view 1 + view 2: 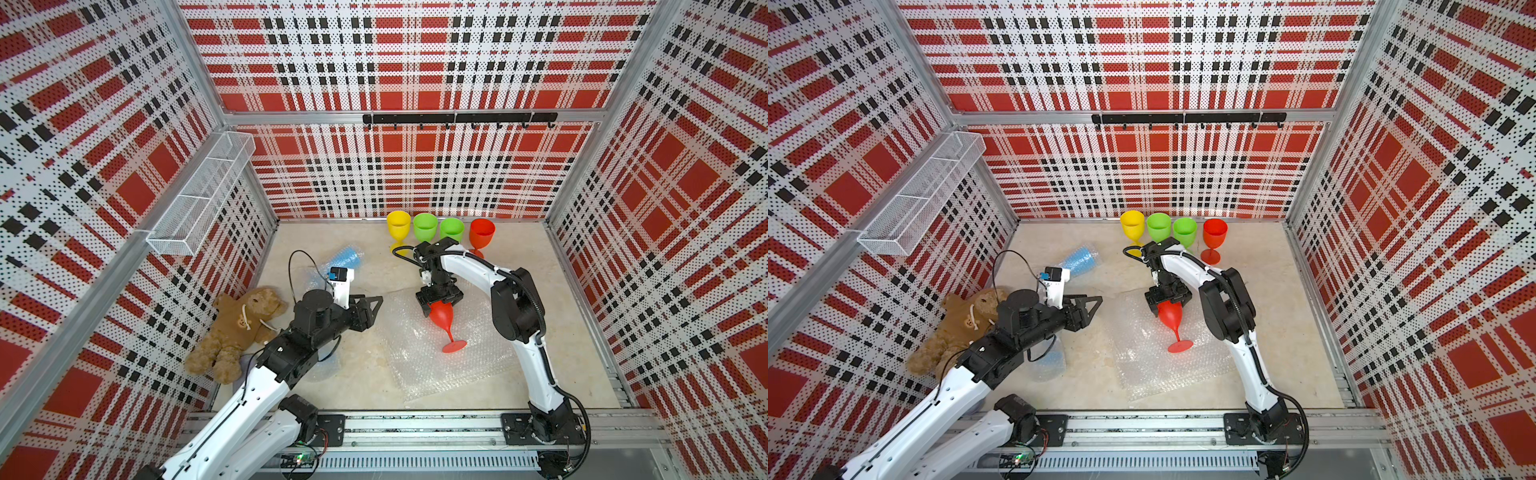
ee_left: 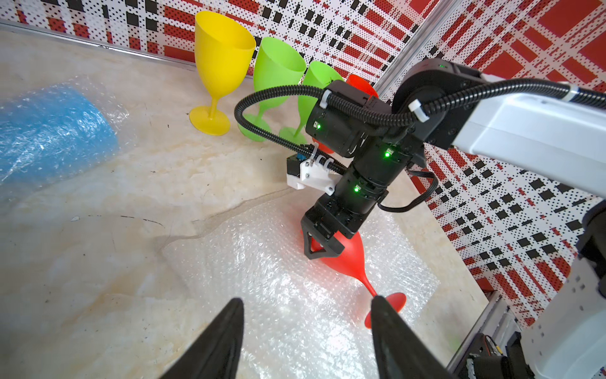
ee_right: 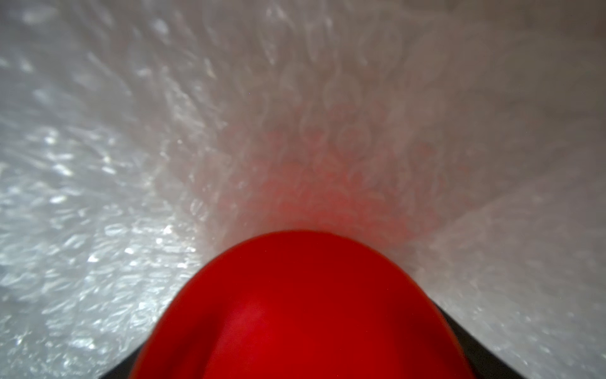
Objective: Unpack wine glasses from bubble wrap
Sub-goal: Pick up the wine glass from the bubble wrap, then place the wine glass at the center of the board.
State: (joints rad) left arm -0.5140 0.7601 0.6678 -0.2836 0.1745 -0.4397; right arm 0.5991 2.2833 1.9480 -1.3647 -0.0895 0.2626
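- Well to the left of the spread sheet of clear bubble wrap (image 1: 436,370), a brown plush teddy bear (image 1: 239,328) lies on its back. It is no part of the job.
- Left of the sheet and toward the back wall lies a blue plastic goblet rolled in bubble wrap (image 1: 347,257), still to be unpacked.
- Left of the sheet and nearer the arm bases, a second bubble-wrap bundle with a blue tint (image 1: 1047,361) lies half hidden under the left arm. It looks like another goblet still wrapped.
- Just off the sheet's left edge, the left gripper (image 2: 307,299) hangs with its jaws apart and nothing between them. It points across the sheet toward the red goblet's foot.
- On the sheet itself, a red plastic stemmed goblet (image 1: 442,318) lies on its side, fully bare, with its round foot toward the arm bases. It is unwrapped but not yet stood up.
- Over the back part of the sheet, the right gripper (image 1: 441,309) reaches down with its jaws on either side of the goblet's bowl. I cannot tell whether they press it.
- Behind the sheet, along the back wall, four bare goblets stand upright in a row: yellow (image 1: 398,226), green (image 1: 424,226), green (image 1: 451,228) and red (image 1: 482,232). These are done.
- By my reckoning, four are finished, a fifth is nearly so, and two remain wrapped.
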